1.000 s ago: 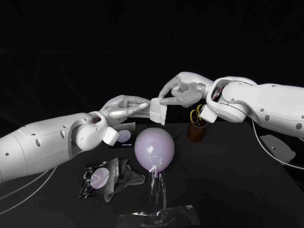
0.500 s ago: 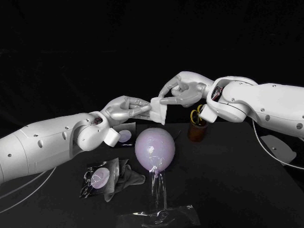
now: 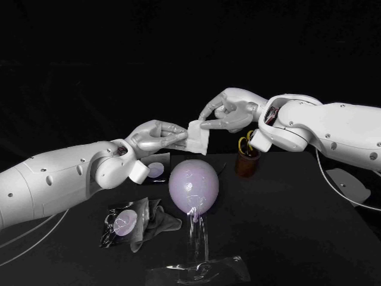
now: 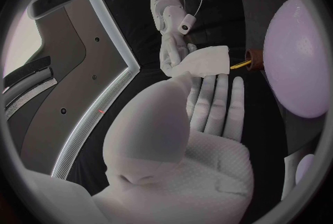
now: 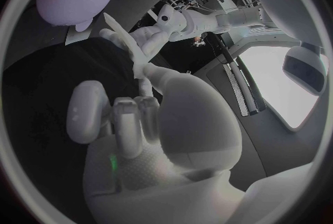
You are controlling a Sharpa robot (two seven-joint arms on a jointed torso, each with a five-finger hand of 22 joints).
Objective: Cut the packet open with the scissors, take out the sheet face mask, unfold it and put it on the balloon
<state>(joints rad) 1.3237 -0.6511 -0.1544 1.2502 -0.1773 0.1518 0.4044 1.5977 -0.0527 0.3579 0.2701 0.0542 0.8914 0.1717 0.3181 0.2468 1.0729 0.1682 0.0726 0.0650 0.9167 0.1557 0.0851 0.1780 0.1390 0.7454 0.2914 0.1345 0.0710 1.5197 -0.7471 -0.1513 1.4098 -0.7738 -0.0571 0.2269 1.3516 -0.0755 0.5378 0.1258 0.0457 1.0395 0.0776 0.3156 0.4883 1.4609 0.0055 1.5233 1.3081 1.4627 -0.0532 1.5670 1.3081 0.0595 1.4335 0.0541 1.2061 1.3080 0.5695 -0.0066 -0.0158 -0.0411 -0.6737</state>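
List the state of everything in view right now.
balloon: inflated, upright on clear stand, bare.
sheet mask: folded, held above balloon.
left hand: closing on sheet mask.
right hand: pinches sheet mask.
packet: crumpled, lying on table.
scissors: standing in brown cup.

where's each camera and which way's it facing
Head view: on the head, looking down at the table; its left hand and right hand meet on the mask.
Left wrist view: behind the left palm, facing the right hand.
Right wrist view: behind the right hand, facing the left hand.
Shared: all show mask and balloon.
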